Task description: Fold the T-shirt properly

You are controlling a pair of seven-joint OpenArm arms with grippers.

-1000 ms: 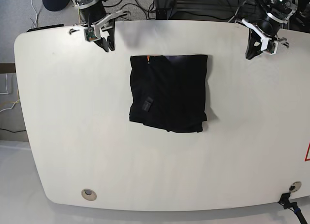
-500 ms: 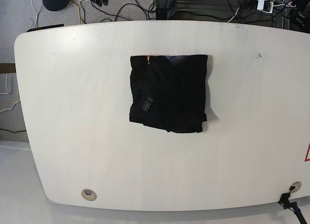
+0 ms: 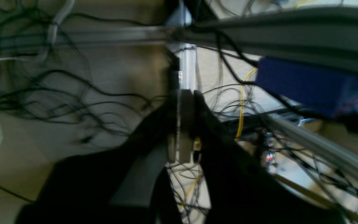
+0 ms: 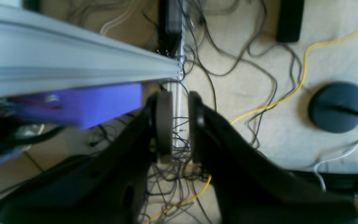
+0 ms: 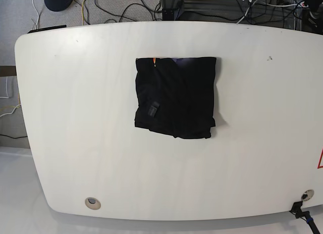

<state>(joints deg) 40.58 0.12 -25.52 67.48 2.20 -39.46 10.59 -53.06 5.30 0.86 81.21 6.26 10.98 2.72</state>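
Black, soft and probably light, the folded T-shirt (image 5: 176, 97) on the white tabletop (image 5: 116, 173) would best be taken by both side edges, the blurred left end effector (image 3: 185, 96) seemingly pressed together and the right one (image 4: 177, 99) slightly spread.

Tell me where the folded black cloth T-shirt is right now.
In the base view, the folded black cloth T-shirt lies on the white table, near the middle of its far edge.

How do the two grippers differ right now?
The left gripper has its fingertips together, while the right gripper has a gap between its fingertips. The left gripper's view is darker; the right gripper's is brighter. Both have dark fingers and hold nothing.
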